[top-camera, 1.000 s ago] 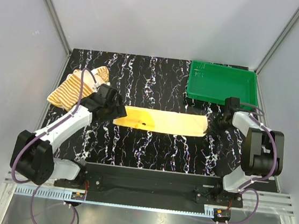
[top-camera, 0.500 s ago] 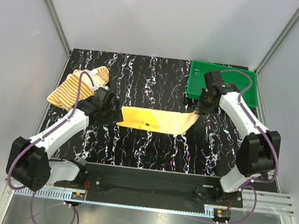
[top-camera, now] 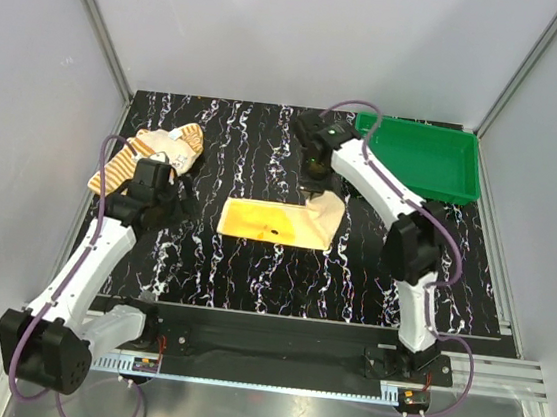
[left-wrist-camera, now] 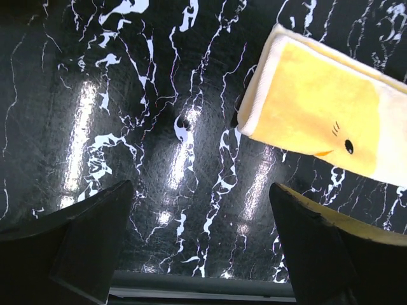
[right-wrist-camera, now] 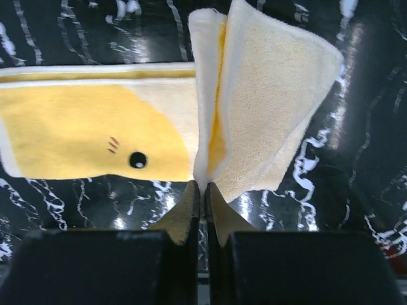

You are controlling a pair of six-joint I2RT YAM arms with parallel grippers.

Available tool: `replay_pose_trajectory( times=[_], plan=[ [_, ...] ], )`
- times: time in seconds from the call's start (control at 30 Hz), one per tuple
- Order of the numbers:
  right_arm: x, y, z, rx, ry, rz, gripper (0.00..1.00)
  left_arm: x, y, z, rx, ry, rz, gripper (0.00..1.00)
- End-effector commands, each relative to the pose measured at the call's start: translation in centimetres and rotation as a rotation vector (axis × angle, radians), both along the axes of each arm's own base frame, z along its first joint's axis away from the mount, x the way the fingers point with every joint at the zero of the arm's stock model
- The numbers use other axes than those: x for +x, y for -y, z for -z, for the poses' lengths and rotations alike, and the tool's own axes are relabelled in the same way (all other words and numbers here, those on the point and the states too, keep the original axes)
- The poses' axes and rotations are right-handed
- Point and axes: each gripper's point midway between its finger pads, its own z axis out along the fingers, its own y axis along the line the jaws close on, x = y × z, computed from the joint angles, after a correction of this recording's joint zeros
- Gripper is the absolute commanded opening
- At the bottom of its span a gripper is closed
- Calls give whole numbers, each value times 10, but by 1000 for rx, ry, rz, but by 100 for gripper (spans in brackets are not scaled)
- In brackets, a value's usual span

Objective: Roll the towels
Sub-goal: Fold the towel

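Far to the left of the yellow towel (top-camera: 267, 220), and a little toward the back, the striped towel (top-camera: 148, 158) lies crumpled on the black marbled table (top-camera: 265, 147); nobody touches it, so I judge its turn comes later. Between it and the yellow towel is the left gripper (left-wrist-camera: 200, 189). Its fingers are wide apart with nothing between them, and it hangs over bare table just beside the yellow towel's left short edge, apart from the cloth. The yellow towel itself lies in the middle as a long folded strip, flat on its left part, with a small printed face showing. At its right end the right gripper (right-wrist-camera: 202, 187) has the fingers pressed together on the cloth edge, and this end stands up from the table and bends back toward the flat part. Well to the right of the yellow towel and further back is the green tray (top-camera: 462, 189), with nothing visible in it. I think the step in hand is the first turn of the roll on the yellow towel, started from the right end. The next move probably calls for laying this raised end down on the strip and tucking it tight, with the long edges kept in line; the open left gripper could press the left end so the strip does not slide.
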Motion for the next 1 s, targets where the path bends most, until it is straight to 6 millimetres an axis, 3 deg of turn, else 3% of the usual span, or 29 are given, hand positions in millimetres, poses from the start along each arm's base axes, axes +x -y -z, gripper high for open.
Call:
replay_pose_trajectory(
  times=[0.0, 0.13, 0.43, 0.57, 0.97],
  plan=[
    [-3, -19, -7, -46, -4, -3, 0, -2, 1, -9, -6, 47, 77, 95],
    [5, -57, -7, -29, 15, -35, 0, -3, 8, -9, -42, 50, 110, 95],
    [-9, -117, 8, 46, 5, -100, 0, -1, 12, -4, -66, 48, 134, 95],
    [-15, -144, 4, 112, 27, -124, 0, -1, 9, -3, -56, 46, 119, 95],
    [-27, -192, 15, 217, 29, -182, 1, -1, 3, -5, -41, 58, 89, 95]
  ],
)
